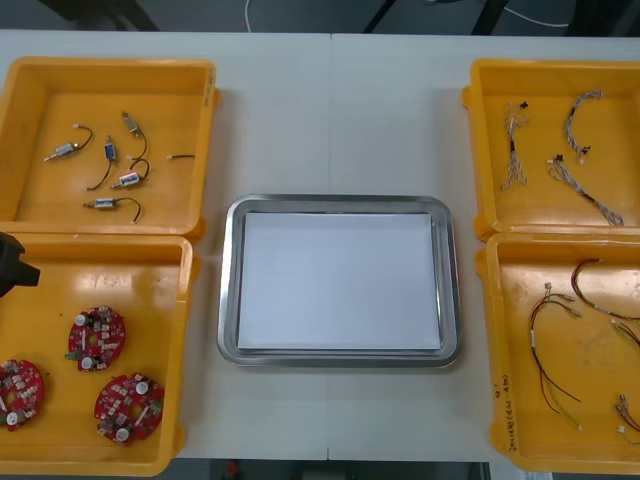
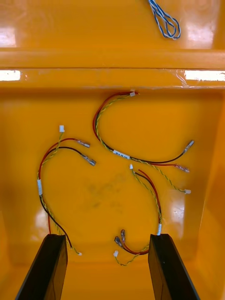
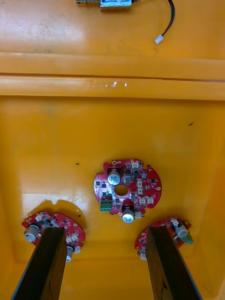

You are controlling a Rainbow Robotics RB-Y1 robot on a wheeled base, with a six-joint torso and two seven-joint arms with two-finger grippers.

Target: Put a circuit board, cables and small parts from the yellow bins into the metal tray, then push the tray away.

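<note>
My left gripper [image 3: 104, 234] hangs open over the near left yellow bin [image 1: 150, 262], with nothing between its fingers. Three round red circuit boards lie under it: one [image 3: 127, 190] just beyond the fingertips, the other two [image 3: 52, 229] [image 3: 165, 233] beside each finger. My right gripper [image 2: 107, 240] is open too, above the near right bin [image 1: 520, 330], which holds red and yellow cables [image 2: 140, 161]. Several cable ends show on the bin floor below, between its fingers. The metal tray [image 1: 338, 205] sits in the middle of the table, white inside and holding nothing.
The far left bin [image 1: 30, 215] holds several small metal parts [image 1: 128, 180] with black leads. Twisted blue and white cables [image 1: 585, 185] lie in the far right bin [image 1: 480, 120]. A black part of my left arm [image 1: 14, 262] shows at the table's left edge.
</note>
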